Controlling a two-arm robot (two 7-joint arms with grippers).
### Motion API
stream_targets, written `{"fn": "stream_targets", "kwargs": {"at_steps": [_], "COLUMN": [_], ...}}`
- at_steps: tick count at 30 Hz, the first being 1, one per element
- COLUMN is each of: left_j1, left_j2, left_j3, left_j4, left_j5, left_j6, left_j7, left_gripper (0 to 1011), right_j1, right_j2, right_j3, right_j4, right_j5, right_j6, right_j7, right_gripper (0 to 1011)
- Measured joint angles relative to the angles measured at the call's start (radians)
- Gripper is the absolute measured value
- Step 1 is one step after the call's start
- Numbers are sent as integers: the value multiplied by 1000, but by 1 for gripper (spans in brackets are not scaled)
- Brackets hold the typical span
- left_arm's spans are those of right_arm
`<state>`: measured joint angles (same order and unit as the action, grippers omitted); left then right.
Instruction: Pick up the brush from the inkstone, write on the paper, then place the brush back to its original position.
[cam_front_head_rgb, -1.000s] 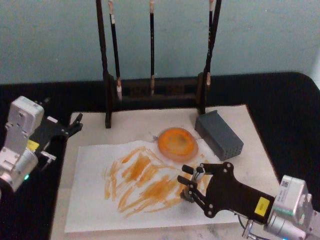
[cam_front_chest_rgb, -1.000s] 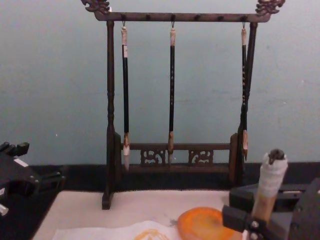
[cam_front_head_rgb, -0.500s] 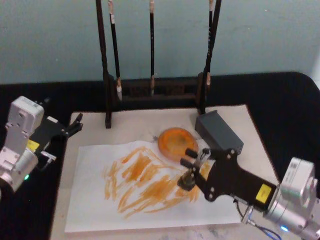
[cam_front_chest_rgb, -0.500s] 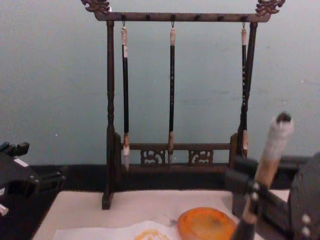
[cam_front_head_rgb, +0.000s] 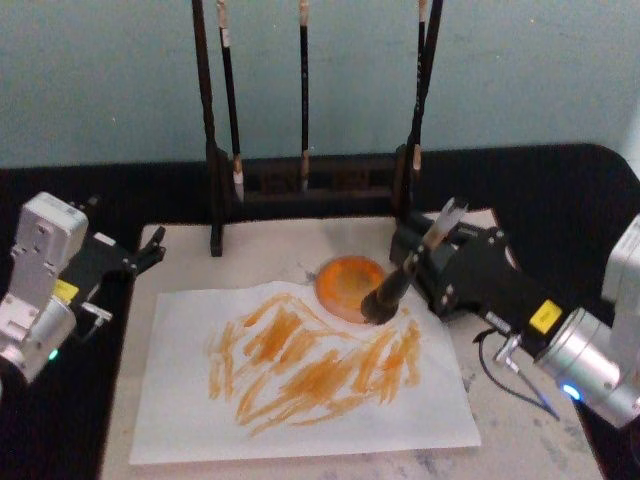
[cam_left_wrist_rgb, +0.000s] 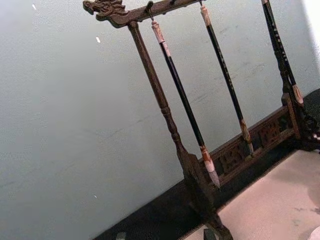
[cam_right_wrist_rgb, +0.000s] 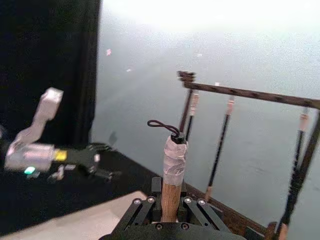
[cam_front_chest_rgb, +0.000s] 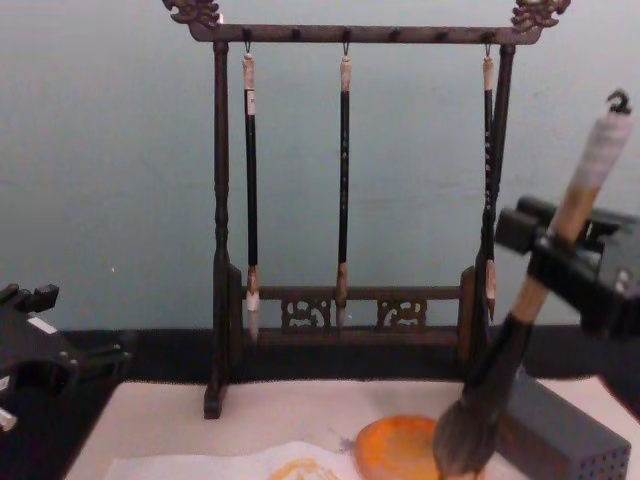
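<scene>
Watching from my console, I see the right gripper (cam_front_head_rgb: 428, 255) clamped on the tan handle of the brush (cam_front_head_rgb: 385, 295), its jaws tight against the wood on both sides. The brush leans, its white-wrapped end and small loop raised up and to the right and its bushy dark bristles pointing down at the right rim of the inkstone (cam_front_head_rgb: 345, 280). I cannot make out whether the tip touches the disc. The orange inkstone sits at the far edge of the paper (cam_front_head_rgb: 300, 425), which is covered in orange strokes and lies on the cream mat (cam_front_head_rgb: 510, 405). A grey block (cam_front_chest_rgb: 560, 440) stands just right of the inkstone. Behind them, thin brushes hang from the wooden rack (cam_front_chest_rgb: 345, 33). The left gripper (cam_front_head_rgb: 148, 250) is parked at the mat's left edge; open or closed, I cannot tell.
</scene>
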<state>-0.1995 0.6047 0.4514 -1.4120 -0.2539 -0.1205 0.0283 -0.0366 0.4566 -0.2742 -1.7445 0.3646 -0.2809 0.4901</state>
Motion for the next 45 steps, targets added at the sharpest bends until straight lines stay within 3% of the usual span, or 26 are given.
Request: {"fn": "stream_targets", "kwargs": {"at_steps": [4,6,7,14,24,32,39,45], "left_j1": [0,0,0,0,0,0,0,0], "left_j2": [0,0,0,0,0,0,0,0], "left_j3": [0,0,0,0,0,0,0,0], "left_j4": [0,0,0,0,0,0,0,0], "left_j5": [0,0,0,0,0,0,0,0], "left_j6": [0,0,0,0,0,0,0,0], "left_j7": [0,0,0,0,0,0,0,0], "left_gripper": [1001,1001,1001,1001,1001,1001,1001,1001], "right_j1": [29,55,55,131,232,297,335,367], "right_j2": [-24,-40,-40,-75,-126,-162,-178,-193], "right_j3": [14,22,22,37,51,59,52,52], "right_j4": [27,54,54,143,295,401,465,525], "right_j5": [74,137,137,284,436,518,557,618], "right_j6": [48,94,94,206,306,337,364,420], "right_j7": [1,3,3,-1,-23,-45,-64,-84], "right_gripper": [160,160,160,160,160,160,160,160]}}
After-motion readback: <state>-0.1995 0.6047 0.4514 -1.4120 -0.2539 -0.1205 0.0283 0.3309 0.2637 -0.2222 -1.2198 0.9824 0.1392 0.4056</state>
